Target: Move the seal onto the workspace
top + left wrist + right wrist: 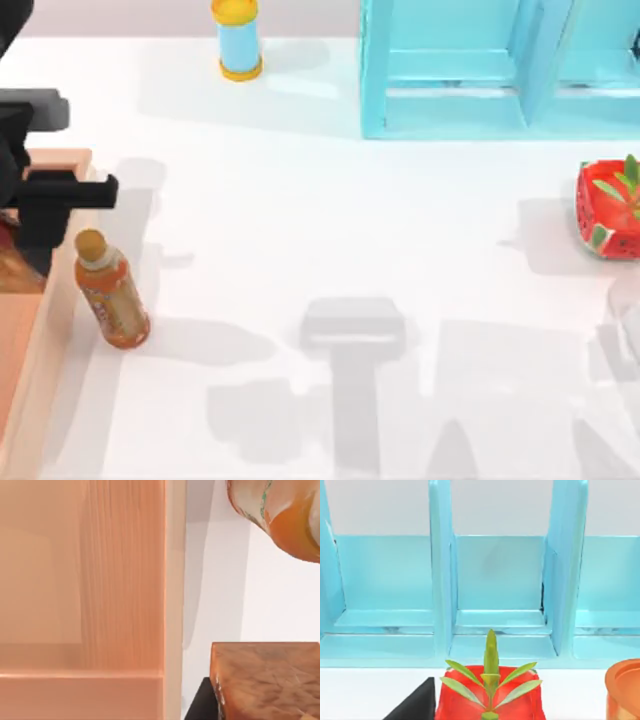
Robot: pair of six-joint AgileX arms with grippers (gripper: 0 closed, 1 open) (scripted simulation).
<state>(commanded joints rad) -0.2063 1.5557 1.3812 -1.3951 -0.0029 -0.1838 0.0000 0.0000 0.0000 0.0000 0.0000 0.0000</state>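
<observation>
With its jaws holding the seal [267,680] above the tray [20,400] edge, the left gripper [60,195] should, I judge, clear the tea bottle [110,290] before lowering it upright onto the tabletop [330,230]

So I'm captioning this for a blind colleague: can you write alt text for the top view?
The left gripper hangs over the wooden tray at the white tabletop's left edge, beside a standing tea bottle. A turquoise shelf unit and a watermelon-patterned pot sit at right.
</observation>
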